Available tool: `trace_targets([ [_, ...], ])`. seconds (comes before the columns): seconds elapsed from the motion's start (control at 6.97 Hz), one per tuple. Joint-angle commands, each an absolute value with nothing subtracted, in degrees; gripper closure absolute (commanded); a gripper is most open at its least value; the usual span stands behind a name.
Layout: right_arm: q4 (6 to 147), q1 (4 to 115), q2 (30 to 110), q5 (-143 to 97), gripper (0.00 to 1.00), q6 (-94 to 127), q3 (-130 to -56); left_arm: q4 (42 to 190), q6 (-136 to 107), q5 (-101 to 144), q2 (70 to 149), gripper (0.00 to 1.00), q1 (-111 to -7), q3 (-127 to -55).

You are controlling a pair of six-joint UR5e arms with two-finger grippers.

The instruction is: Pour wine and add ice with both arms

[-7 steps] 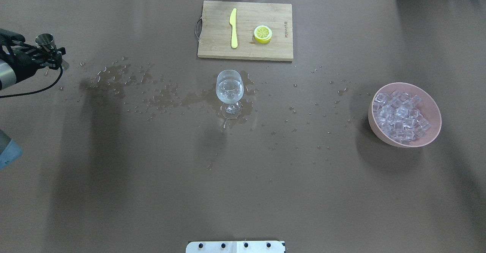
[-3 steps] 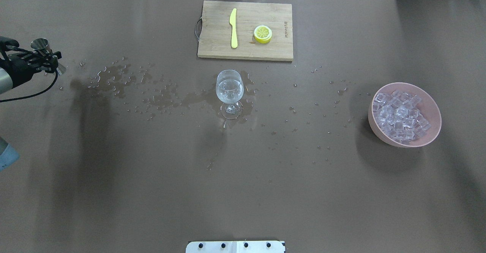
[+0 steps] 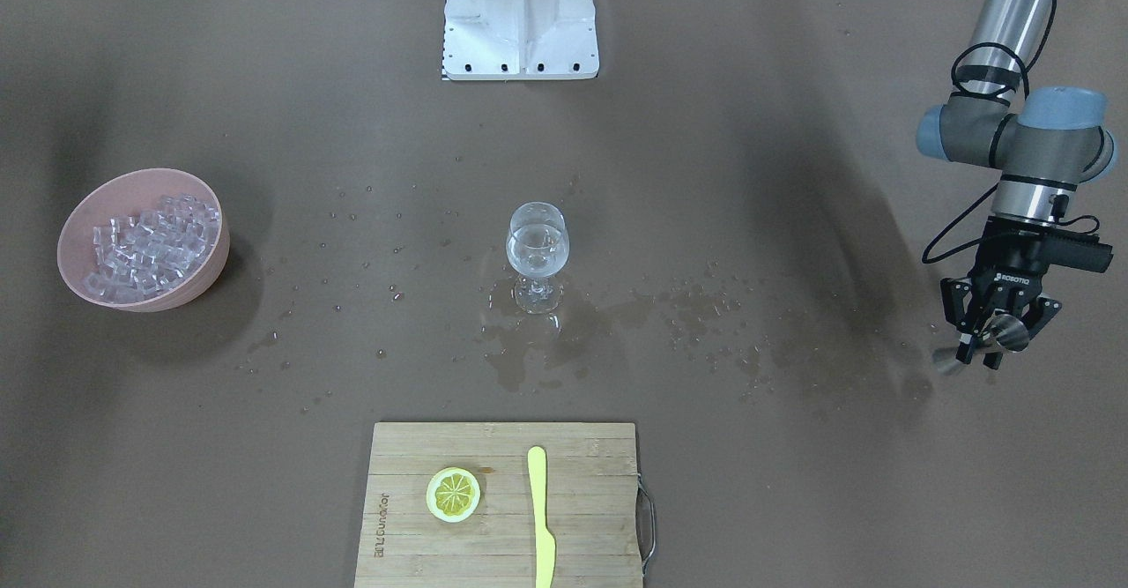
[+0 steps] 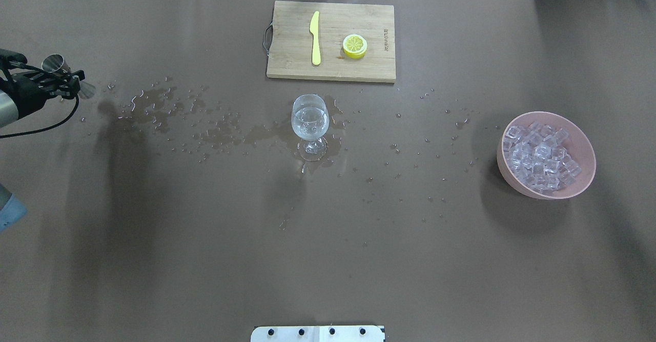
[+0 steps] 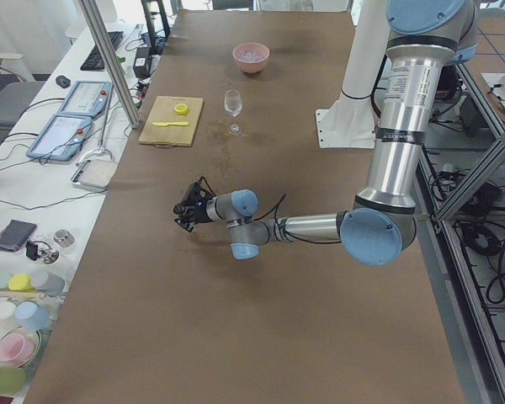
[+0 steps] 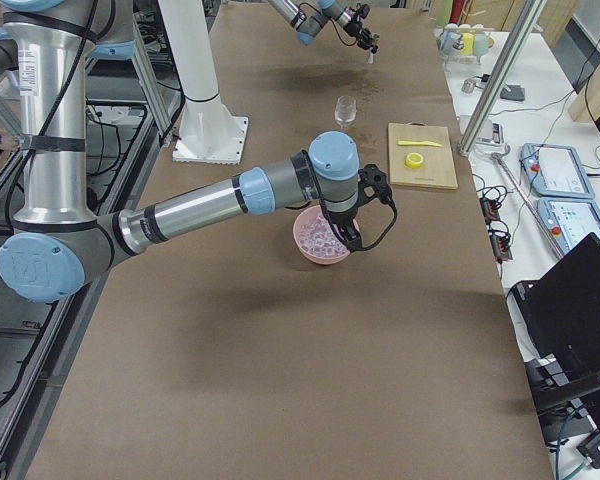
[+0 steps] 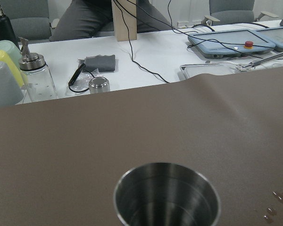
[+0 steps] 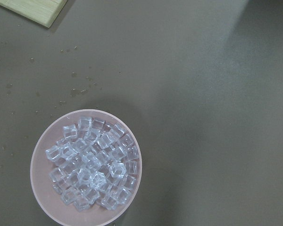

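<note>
Though seemingly done pouring wine (image 4: 309, 122) into the glass (image 4: 311, 148) mid-tabletop (image 4: 205, 260), lacks ice (image 4: 540, 157), all heaped in the pink bowl (image 4: 512, 180), well apart. Pinches a steel cup (image 7: 167, 197) in the left tool (image 3: 998, 346); cannot tell the spread of the right tool (image 6: 352, 240).

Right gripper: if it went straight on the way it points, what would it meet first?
Likely the ice in the pink bowl: the right gripper points down over it. Depth is unclear, so it could strike the bowl's rim instead.
</note>
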State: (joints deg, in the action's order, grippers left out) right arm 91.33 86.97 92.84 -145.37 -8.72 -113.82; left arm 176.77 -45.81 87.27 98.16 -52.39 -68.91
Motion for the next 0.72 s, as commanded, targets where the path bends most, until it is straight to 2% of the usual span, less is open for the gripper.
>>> trace_targets([
  [0.0,91.32,86.92,92.81,-145.37,0.00,-8.70,-113.82,176.66,-45.88,87.28,98.17,0.26,-52.38,-68.99],
  [0.14,91.32,87.01,92.81,-145.37,0.00,-8.70,-113.82,176.66,-46.14,87.88,98.09,0.02,-52.47,-69.26],
  [0.57,91.41,87.01,92.81,-145.37,0.00,-8.70,-113.82,176.40,-46.23,94.46,97.39,0.02,-54.31,-71.54],
])
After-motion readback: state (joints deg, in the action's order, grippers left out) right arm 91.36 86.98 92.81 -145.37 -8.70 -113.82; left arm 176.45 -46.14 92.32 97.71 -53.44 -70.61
